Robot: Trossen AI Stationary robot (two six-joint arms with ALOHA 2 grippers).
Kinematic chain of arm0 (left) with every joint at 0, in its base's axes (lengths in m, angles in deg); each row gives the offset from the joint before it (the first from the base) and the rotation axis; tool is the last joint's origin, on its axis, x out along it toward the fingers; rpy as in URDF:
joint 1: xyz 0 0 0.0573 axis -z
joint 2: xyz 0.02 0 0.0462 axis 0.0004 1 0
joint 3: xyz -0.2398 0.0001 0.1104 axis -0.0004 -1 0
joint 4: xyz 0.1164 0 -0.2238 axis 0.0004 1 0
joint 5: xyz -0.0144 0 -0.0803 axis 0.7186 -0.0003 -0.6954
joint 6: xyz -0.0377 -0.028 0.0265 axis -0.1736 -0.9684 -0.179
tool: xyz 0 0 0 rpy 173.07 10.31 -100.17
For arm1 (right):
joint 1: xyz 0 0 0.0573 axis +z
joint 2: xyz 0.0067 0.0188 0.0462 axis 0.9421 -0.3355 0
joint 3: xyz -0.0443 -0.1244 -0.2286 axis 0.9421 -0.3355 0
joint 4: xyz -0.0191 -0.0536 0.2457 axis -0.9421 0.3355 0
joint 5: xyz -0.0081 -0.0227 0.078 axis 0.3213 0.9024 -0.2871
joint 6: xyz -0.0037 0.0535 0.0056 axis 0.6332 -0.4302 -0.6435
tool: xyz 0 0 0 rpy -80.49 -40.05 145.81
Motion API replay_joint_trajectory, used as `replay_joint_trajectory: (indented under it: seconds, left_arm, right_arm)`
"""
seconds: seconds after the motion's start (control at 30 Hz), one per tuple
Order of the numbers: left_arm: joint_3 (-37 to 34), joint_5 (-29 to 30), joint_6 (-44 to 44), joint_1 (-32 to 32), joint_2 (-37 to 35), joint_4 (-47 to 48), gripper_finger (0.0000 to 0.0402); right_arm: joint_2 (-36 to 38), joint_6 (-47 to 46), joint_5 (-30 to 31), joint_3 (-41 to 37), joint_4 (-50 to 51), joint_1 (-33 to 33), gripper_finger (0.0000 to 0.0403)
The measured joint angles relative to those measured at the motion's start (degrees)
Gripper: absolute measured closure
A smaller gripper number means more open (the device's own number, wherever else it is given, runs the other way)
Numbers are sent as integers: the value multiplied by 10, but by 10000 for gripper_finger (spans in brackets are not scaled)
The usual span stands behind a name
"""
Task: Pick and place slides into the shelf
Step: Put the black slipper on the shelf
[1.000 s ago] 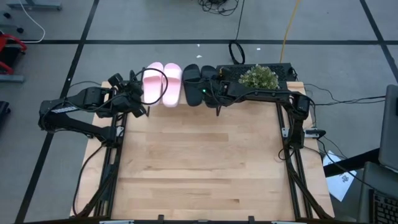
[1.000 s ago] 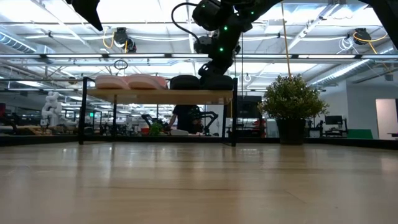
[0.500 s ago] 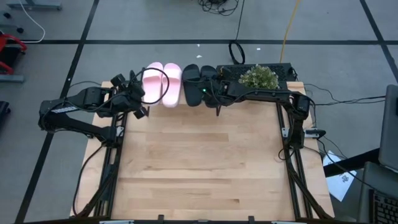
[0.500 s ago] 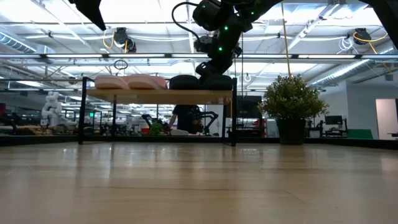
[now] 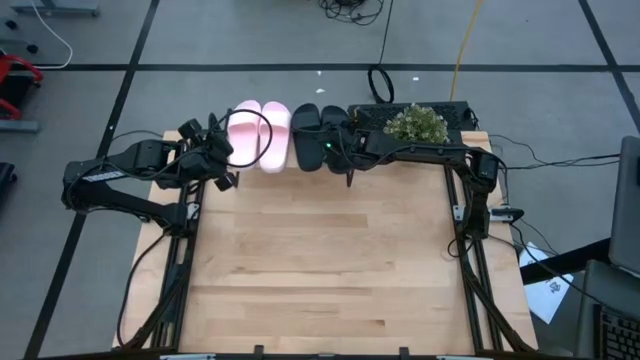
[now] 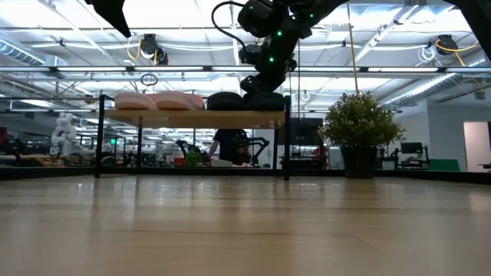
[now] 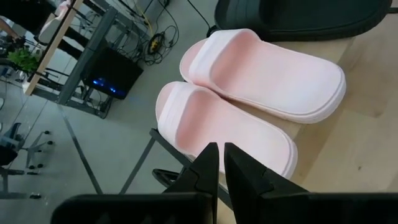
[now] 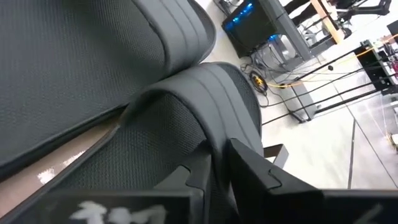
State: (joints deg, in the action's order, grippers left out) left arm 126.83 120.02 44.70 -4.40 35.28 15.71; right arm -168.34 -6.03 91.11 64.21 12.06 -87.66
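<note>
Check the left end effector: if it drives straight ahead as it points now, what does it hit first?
Most likely the nearer pink slide: the left end effector, fingers nearly closed, points at its outer edge on the shelf. Depth is unclear, so it might pass just above.

Two dark, matte-black arms built from boxy links joined by rounded joints. The left arm [image 5: 130, 175] carries pale lettering along one long link, and thin black cables loop loosely from its wrist. The right arm [image 5: 420, 150] shows a small green indicator light near its wrist, seen also from table height as green dots on the housing. The left claw [image 7: 217, 165] has two slim, tapered black fingers with flat inner faces; the right claw [image 8: 214, 165] has similar angular black fingers above a housing with blurred white marking.
</note>
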Motion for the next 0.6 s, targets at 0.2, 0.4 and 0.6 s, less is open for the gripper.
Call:
replay_joint_trajectory:
  seconds: [0.2,0.4,0.6]
  left_arm:
    - [0,0,0,0,0,0,369]
    - [0,0,0,0,0,0,369]
    - [0,0,-1,0,0,0,369]
  right_arm:
    - [0,0,-2,0,8,0,332]
    - [0,7,-2,0,8,1,303]
    - [0,9,-3,0,9,1,275]
